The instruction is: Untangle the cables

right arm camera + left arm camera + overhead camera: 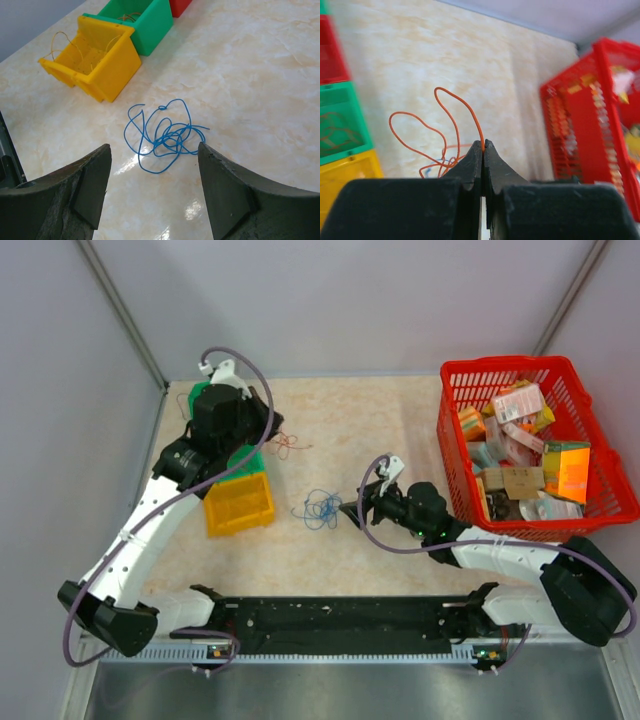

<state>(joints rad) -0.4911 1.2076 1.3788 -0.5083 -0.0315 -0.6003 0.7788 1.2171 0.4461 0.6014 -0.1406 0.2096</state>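
Observation:
A tangle of thin blue wire [165, 135] lies on the marble tabletop, also seen in the top view [321, 508]. My right gripper [154, 152] is open and empty, just short of the blue tangle, which sits between and beyond its fingertips. My left gripper [483, 145] is shut on a thin orange wire [454, 107] that loops up from its tips. In the top view the orange wire [286, 444] hangs at the left gripper [262, 432] near the bins. A bit of blue wire [427, 171] shows among the orange loops.
A yellow bin [239, 504], a green bin [244, 462] and a red bin [331, 50] stand at the left; the yellow [98, 57] and green [141, 22] hold some wires. A red basket [535, 445] full of packets stands at the right.

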